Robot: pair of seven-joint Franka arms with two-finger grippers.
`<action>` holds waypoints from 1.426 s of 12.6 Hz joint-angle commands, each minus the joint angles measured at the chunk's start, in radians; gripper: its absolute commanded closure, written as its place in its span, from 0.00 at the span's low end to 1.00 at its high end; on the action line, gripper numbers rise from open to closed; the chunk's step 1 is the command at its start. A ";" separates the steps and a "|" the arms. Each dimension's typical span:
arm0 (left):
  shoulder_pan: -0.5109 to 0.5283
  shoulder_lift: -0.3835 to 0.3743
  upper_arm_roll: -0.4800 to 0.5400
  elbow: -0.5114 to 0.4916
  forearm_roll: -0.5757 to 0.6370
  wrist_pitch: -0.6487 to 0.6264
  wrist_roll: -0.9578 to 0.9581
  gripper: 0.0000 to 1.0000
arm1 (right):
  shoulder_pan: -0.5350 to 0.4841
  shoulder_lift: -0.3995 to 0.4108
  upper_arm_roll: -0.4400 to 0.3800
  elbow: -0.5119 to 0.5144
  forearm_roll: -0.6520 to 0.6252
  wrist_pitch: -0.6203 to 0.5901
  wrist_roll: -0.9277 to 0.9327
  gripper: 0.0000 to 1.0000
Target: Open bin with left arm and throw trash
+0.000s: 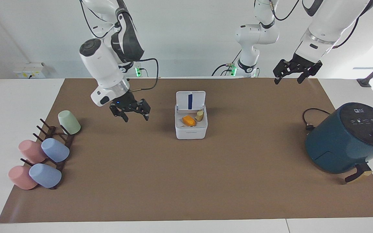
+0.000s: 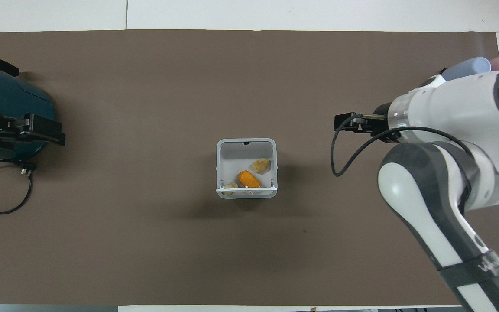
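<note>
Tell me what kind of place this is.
Probably a robotics lab staged as a kitchen: two white arms mounted at a table, an air fryer, a rack of cups, a small open bin on brown paper.

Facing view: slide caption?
Open white-grey cube bin holds orange and pale scraps; both black grippers empty, right, left.

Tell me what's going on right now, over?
Right hand open, empty, over bare mat. Left hand open, waiting high over mat. Bin lid up, three scraps inside. Nothing in the way.
</note>
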 commanded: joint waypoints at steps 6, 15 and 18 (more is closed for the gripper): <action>0.017 0.005 -0.022 -0.016 0.064 0.038 0.033 0.00 | -0.161 -0.082 0.008 0.072 -0.180 -0.228 -0.081 0.00; 0.020 0.000 -0.025 -0.020 0.066 0.041 0.042 0.00 | -0.187 -0.010 0.010 0.424 -0.266 -0.610 -0.102 0.00; 0.023 0.000 -0.025 -0.020 0.066 0.036 0.067 0.00 | -0.187 -0.019 0.007 0.409 -0.265 -0.635 -0.099 0.00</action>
